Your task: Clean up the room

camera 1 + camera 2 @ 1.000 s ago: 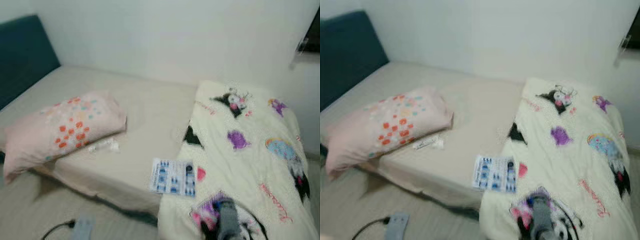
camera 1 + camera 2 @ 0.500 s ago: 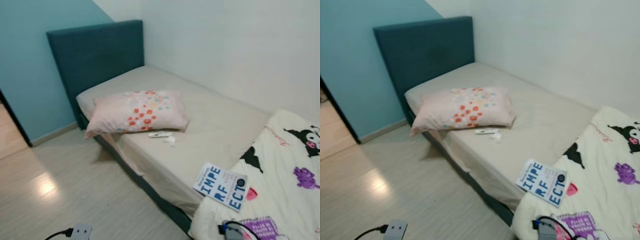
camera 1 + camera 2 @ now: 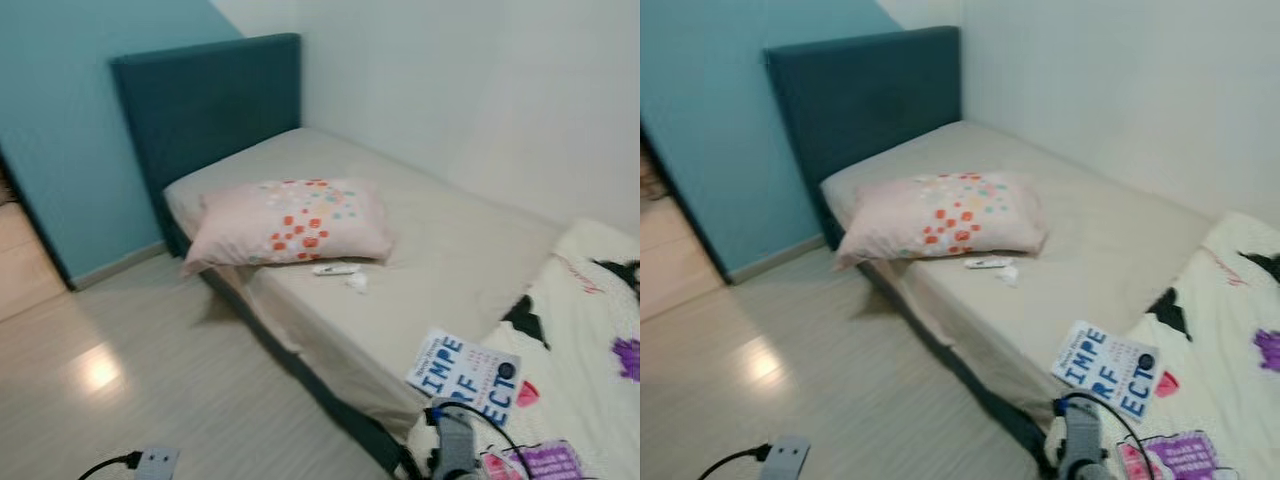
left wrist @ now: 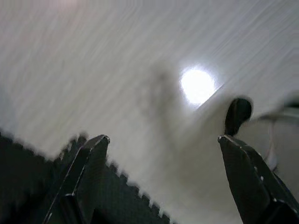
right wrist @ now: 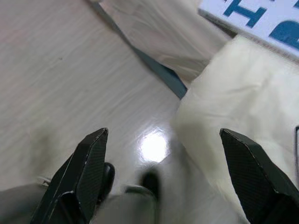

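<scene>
A bed (image 3: 445,235) with a beige sheet stands against the white wall. On it lies a pink pillow (image 3: 290,220) with orange dots, overhanging the bed's near edge. Beside the pillow are a small white stick-shaped item (image 3: 335,269) and a crumpled white scrap (image 3: 357,283). A white book (image 3: 465,375) with blue letters rests at the mattress edge, touching a cream cartoon blanket (image 3: 590,330). My right arm (image 3: 455,445) hangs by the blanket's corner. My right gripper (image 5: 163,132) is open over the floor next to the blanket (image 5: 233,93). My left gripper (image 4: 162,137) is open above bare floor.
A dark teal headboard (image 3: 200,110) backs onto a light blue wall. My left arm with a black cord hangs over the pale wood floor (image 3: 150,350) at the lower left. A doorway opens at the far left.
The camera has swung left, from the blanket and bed foot to the headboard and floor. Pillow, book and small items lie where they were.
</scene>
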